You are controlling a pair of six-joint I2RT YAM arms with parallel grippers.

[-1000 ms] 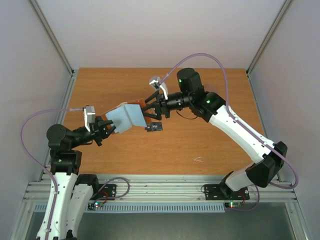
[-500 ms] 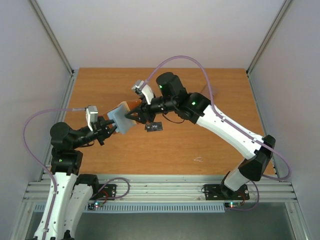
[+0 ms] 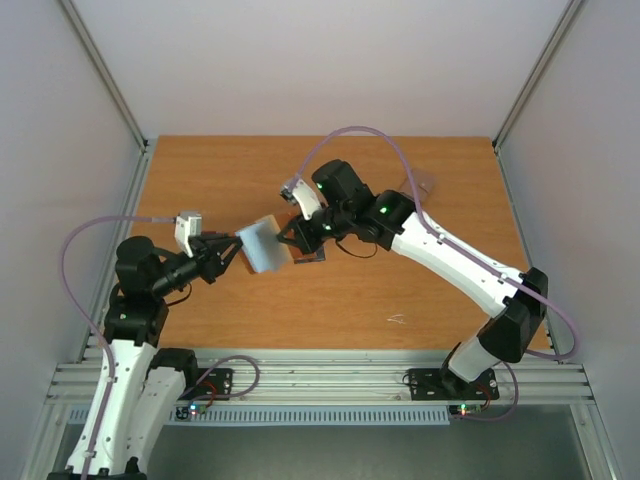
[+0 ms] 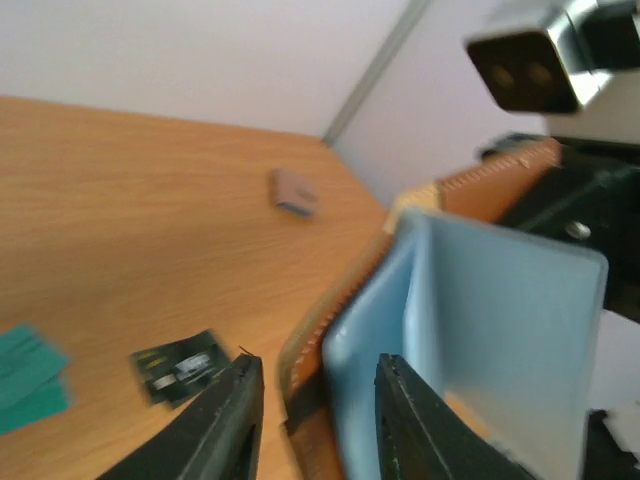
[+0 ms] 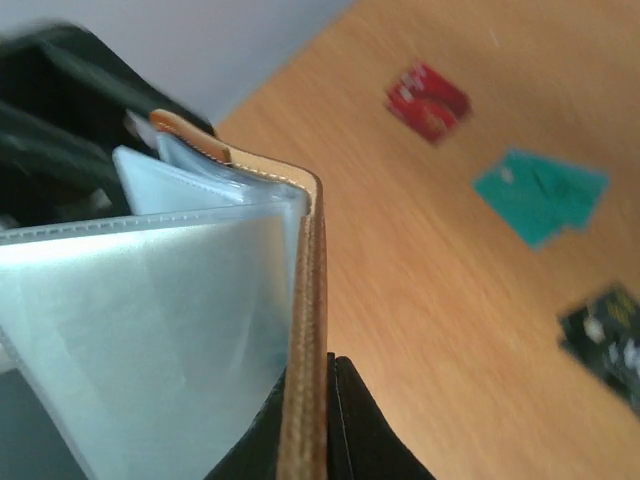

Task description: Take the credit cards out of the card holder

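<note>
— What does everything sit on?
— An orange-brown wooden counter (image 3: 450,170), with pale walls (image 3: 300,60) on three sides.
— Anything small lying there?
— A thin pale scrap (image 3: 397,319) near the front, close to the slotted metal rail (image 3: 330,378).

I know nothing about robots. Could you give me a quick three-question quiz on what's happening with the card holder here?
1. True or false: the holder lies flat on the table.
2. What colour is a card lying on the table? A) teal B) yellow C) purple
3. How many tools grip the holder?

Key:
1. False. It is held up off the table.
2. A. The teal card lies on the wood.
3. One: the right tool.
</note>
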